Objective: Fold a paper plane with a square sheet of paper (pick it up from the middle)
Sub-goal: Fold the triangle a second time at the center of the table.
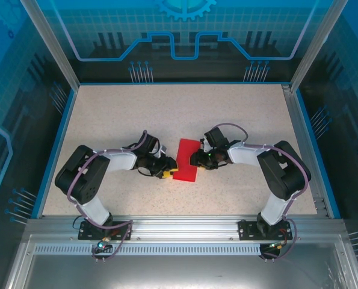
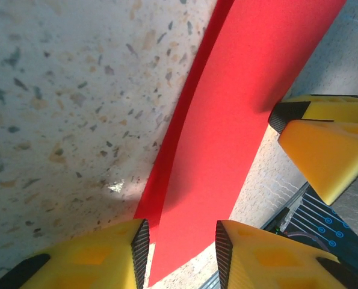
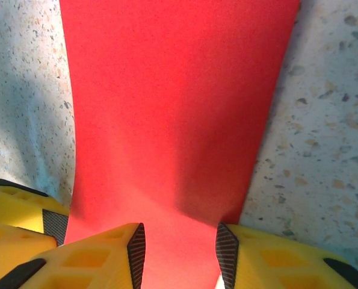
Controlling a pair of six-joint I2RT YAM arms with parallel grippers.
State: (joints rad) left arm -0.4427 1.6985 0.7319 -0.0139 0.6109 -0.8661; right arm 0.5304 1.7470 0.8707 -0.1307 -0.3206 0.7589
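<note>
The square sheet of paper (image 1: 186, 159) is bright red and lies in the middle of the table as a narrow rectangle, folded over on itself. In the left wrist view a lower layer peeks out along one long edge of the paper (image 2: 239, 108). My left gripper (image 1: 166, 171) is at its near left corner, jaws apart over the paper's end (image 2: 182, 247). My right gripper (image 1: 194, 160) is at its right long edge, open, with the paper (image 3: 172, 102) running between its fingers (image 3: 179, 253) and bowing slightly there. No paper plane shape shows.
The speckled tabletop (image 1: 118, 120) spreads wide on all sides, bounded by a blue rim and a metal rail (image 1: 179, 229) at the near edge. The other arm's yellow fingers (image 2: 323, 144) are close by in each wrist view (image 3: 16, 211).
</note>
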